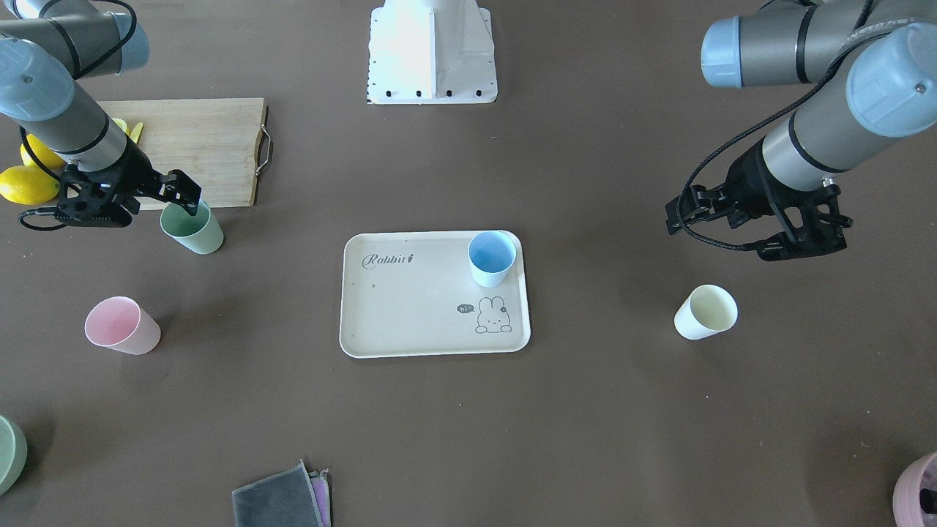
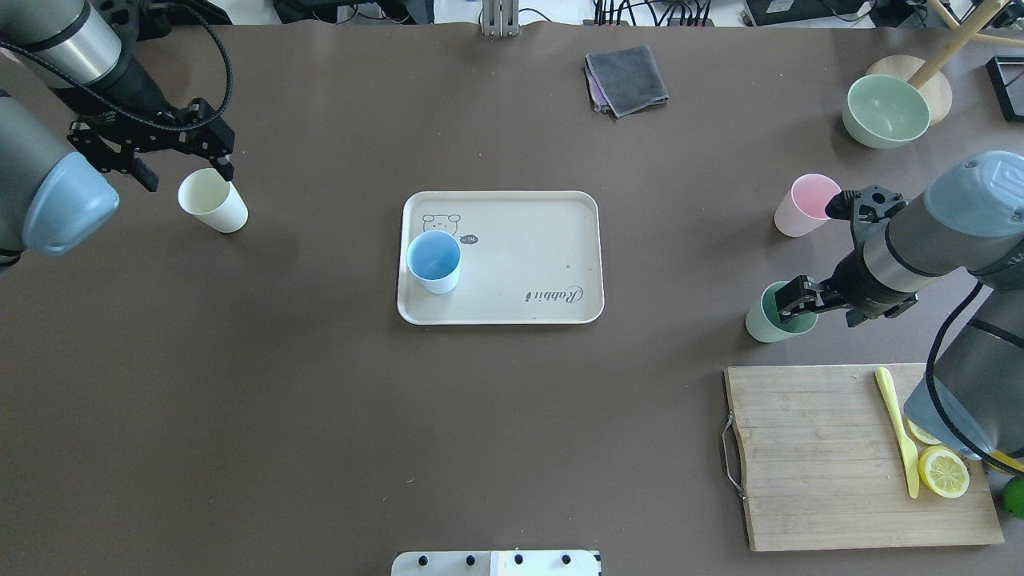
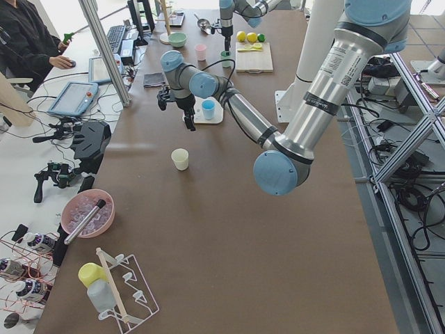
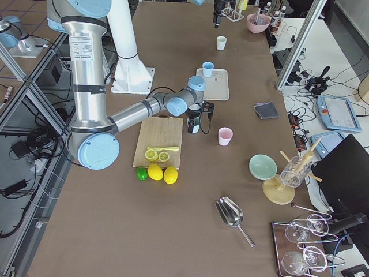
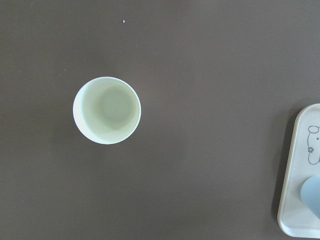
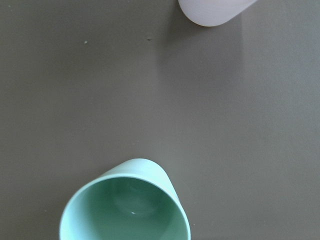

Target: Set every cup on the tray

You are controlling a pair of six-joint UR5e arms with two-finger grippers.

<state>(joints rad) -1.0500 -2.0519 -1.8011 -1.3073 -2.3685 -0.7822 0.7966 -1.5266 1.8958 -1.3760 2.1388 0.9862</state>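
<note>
The beige Rabbit tray (image 2: 520, 256) lies mid-table with a blue cup (image 2: 434, 260) standing on its rabbit end. A cream cup (image 2: 212, 200) stands on the table at the left; my left gripper (image 2: 222, 164) hovers high beside it and looks open and empty. The left wrist view shows that cup (image 5: 107, 110) from above. A green cup (image 2: 764, 324) and a pink cup (image 2: 804, 204) stand at the right. My right gripper (image 2: 794, 302) is low at the green cup's rim, looks open, and the cup (image 6: 125, 210) rests on the table.
A wooden cutting board (image 2: 824, 456) with a yellow knife and lemon slices lies near the right arm. A green bowl (image 2: 884, 110) and a folded grey cloth (image 2: 626, 78) sit at the far side. The robot's white base (image 1: 432, 51) stands behind the tray.
</note>
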